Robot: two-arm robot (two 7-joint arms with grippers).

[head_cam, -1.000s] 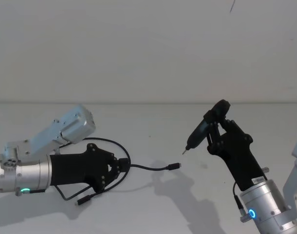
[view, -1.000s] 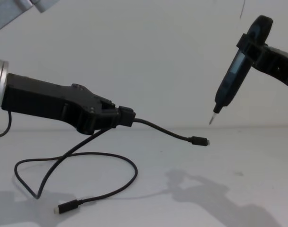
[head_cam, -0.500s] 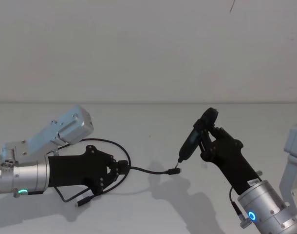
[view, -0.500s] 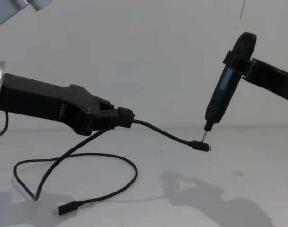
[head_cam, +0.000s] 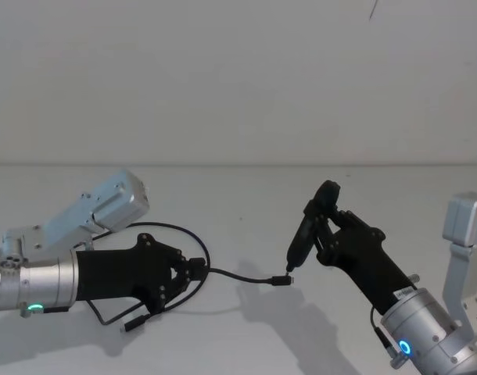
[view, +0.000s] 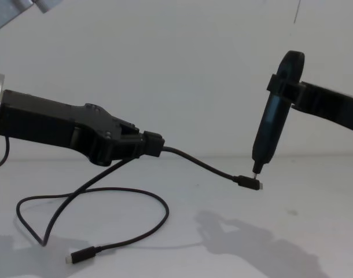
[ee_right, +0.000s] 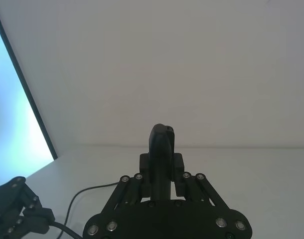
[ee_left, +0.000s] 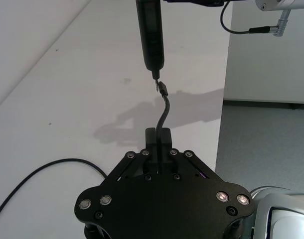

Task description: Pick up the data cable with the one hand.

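My left gripper [head_cam: 198, 270] is shut on the data cable [head_cam: 240, 274], a thin black cord, and holds it a little above the white table. From the fingers [view: 154, 144] a short end sticks out toward a small black plug [view: 250, 183]. The remainder of the data cable [view: 116, 190] droops in a loop onto the table, ending in a second plug [view: 79, 255]. My right gripper [head_cam: 326, 228] is shut on a black pen-shaped tool [view: 274, 119]. The tool's metal tip [head_cam: 290, 268] touches the raised plug [ee_left: 163, 90] in front of the left gripper [ee_left: 158, 133].
The white table [head_cam: 246, 203] runs back to a plain white wall. In the left wrist view the table's edge drops to a grey floor [ee_left: 264, 144]. The right wrist view has the tool [ee_right: 162, 144] between its fingers and the left gripper [ee_right: 22, 211] low in a corner.
The right arm has swung the pen-shaped tool down and toward the left gripper until its tip met the cable's plug. The plug has dipped slightly. The left gripper has barely moved.
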